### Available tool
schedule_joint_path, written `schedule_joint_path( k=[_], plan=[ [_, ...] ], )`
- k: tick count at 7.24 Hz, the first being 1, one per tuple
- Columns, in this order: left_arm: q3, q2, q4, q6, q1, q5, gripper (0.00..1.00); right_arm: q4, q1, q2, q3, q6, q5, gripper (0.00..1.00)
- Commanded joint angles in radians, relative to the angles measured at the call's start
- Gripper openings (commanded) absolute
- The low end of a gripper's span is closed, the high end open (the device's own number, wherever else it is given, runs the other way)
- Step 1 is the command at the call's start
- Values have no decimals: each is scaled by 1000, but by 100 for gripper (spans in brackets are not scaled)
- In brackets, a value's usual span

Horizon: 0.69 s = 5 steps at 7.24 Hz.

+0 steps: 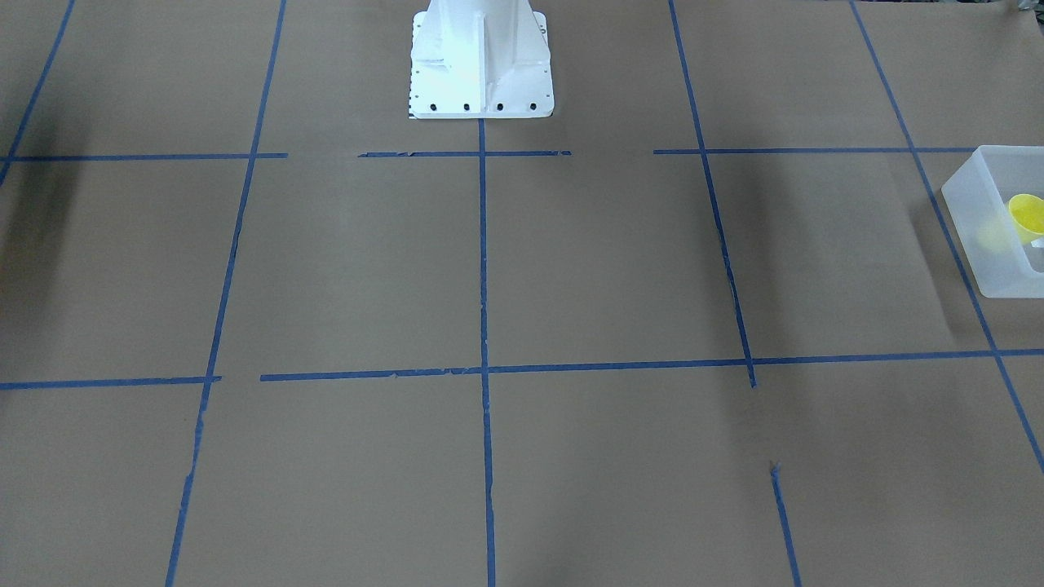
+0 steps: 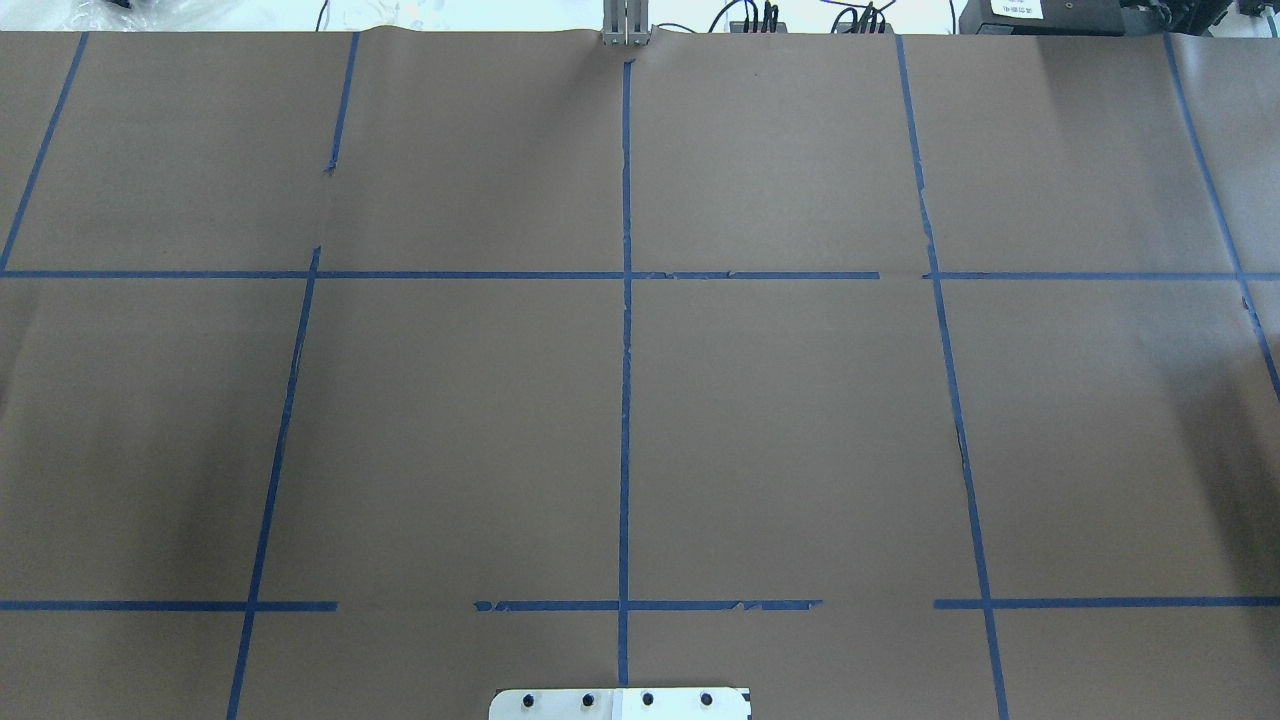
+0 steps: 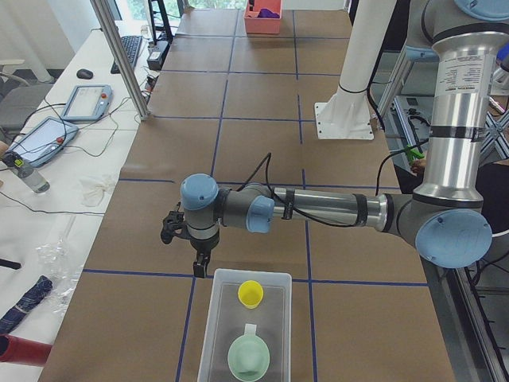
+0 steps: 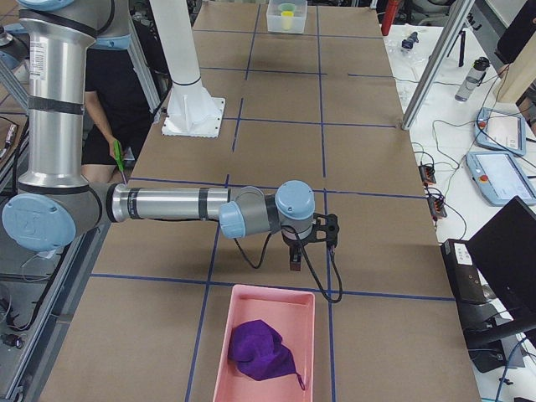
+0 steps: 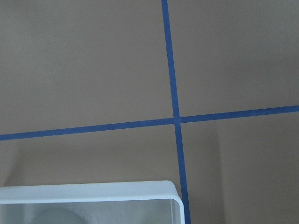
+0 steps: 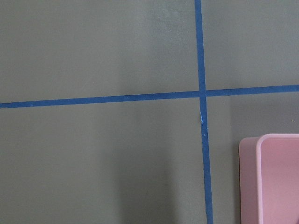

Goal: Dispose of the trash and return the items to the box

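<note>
The box [image 3: 215,334] is a frosted-white bin at the table's left end; its corner also shows in the left wrist view [image 5: 93,193], and it sits at the right edge of the front-facing view [image 1: 979,244]. A yellow cup [image 3: 250,293] stands inside it, along with a pale green cup [image 3: 248,358]. My left gripper [image 3: 200,269] hangs just beyond the box's far rim, pointing down; I cannot tell whether it is open or shut. My right gripper [image 4: 296,264] hangs just short of a pink tray [image 4: 226,335] holding a crumpled purple wad [image 4: 261,350], seemingly the trash; its state cannot be told either.
The white robot pedestal [image 1: 481,65] stands at the table's middle back edge. Blue tape lines grid the brown paper. A person in black [image 4: 109,84] stands behind the robot. Tablets and cables [image 4: 502,151] lie on the side desk.
</note>
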<state>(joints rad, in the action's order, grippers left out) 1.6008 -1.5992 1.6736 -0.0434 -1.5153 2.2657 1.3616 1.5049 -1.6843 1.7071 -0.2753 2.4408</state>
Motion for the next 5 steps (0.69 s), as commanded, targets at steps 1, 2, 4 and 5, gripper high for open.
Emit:
schedule_joint_path(
  k=[1, 2, 4, 5],
  plan=[
    [1, -2, 0, -1, 1, 0, 100, 4, 1, -2, -3, 1, 4, 100],
    [-1, -11, -6, -1, 1, 0, 100, 5, 8, -2, -1, -1, 6, 100],
    [-2, -12, -5, -3, 1, 0, 100, 8, 11, 3, -4, -1, 7, 100],
    [-2, -13, -6, -3, 1, 0, 100, 8, 11, 3, -4, -1, 7, 100]
  ],
)
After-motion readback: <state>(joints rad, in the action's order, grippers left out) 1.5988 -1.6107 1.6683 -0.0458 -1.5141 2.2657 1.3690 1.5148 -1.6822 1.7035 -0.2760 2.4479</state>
